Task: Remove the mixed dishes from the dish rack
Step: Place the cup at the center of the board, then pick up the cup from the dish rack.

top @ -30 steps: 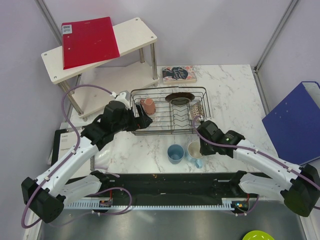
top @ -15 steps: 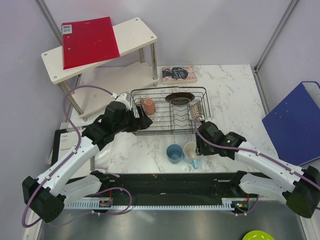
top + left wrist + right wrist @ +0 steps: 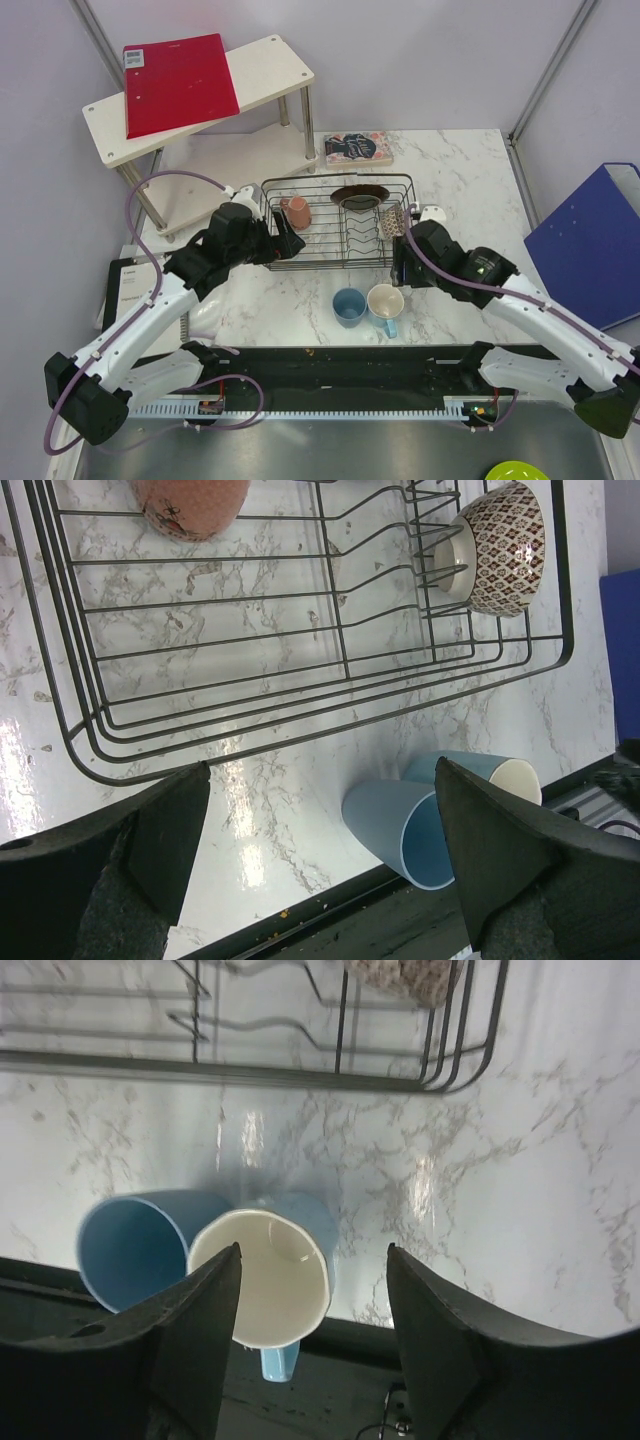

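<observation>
Six dishes show in all, three in the dish rack (image 3: 330,232) and three out of it. One salmon-pink tumbler (image 3: 296,211) lies at the rack's left end, one dark red-brown plate (image 3: 360,196) sits along its far side, and at the right end one red-speckled bowl (image 3: 392,222) rests on its side among the wavy dividers. The left wrist view shows the bowl (image 3: 505,550) with its own pale foot. On the table in front of the rack stand one blue cup (image 3: 350,306) and one light-blue mug (image 3: 386,303), cream inside, both mouth up and touching each other. There are two arms. The left gripper (image 3: 288,245) hovers over the rack's near left corner with its fingers (image 3: 165,830) spread wide and nothing between them. The right gripper (image 3: 403,262) hangs above the near right corner, also wide apart and holding nothing. From its own camera the mug (image 3: 270,1290) sits below, between the finger outlines, and the cup left of them, with the rack's wire edge (image 3: 340,1072) beyond. The surface is one white marble-patterned table (image 3: 470,190) – glossy enough to reflect light – inside pale lilac walls. At the far left stands one white two-tier shelf (image 3: 270,70) with one red folder (image 3: 178,85) on top. One book (image 3: 358,148) lies behind the rack, one blue binder (image 3: 590,245) leans off the right edge, and one lime-green dish (image 3: 515,470) shows at the bottom edge.
</observation>
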